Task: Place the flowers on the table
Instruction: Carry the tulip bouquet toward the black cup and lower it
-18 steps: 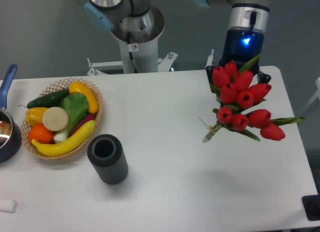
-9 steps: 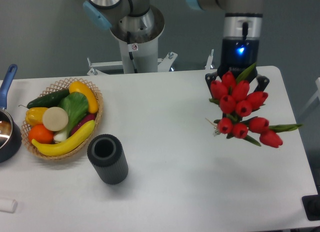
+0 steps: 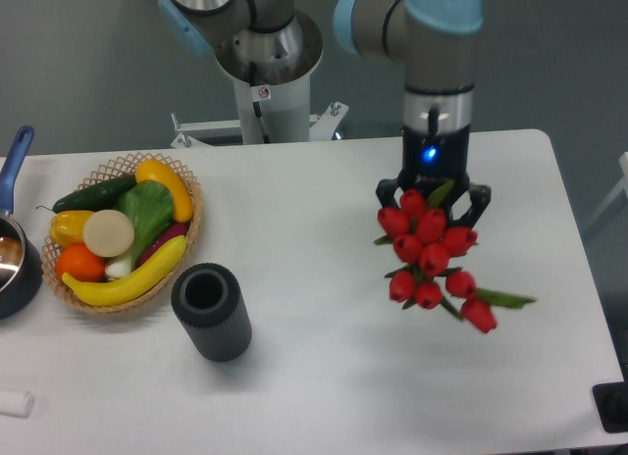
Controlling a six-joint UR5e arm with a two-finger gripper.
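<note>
The flowers, a bunch of red tulips with green leaves, hang over the right half of the white table. Their heads face the camera and their stems are hidden behind them. My gripper points down from above and is shut on the bunch, with its dark knuckles showing on either side of the top tulips. I cannot tell whether the bunch touches the tabletop.
A wicker basket of fruit and vegetables stands at the left. A black ribbed cylinder stands in front of it. A dark pot with a blue handle is at the left edge. The robot base is behind the table.
My gripper has moved left and toward the table's front with the flowers. The bunch has turned a little, still hanging below the gripper.
</note>
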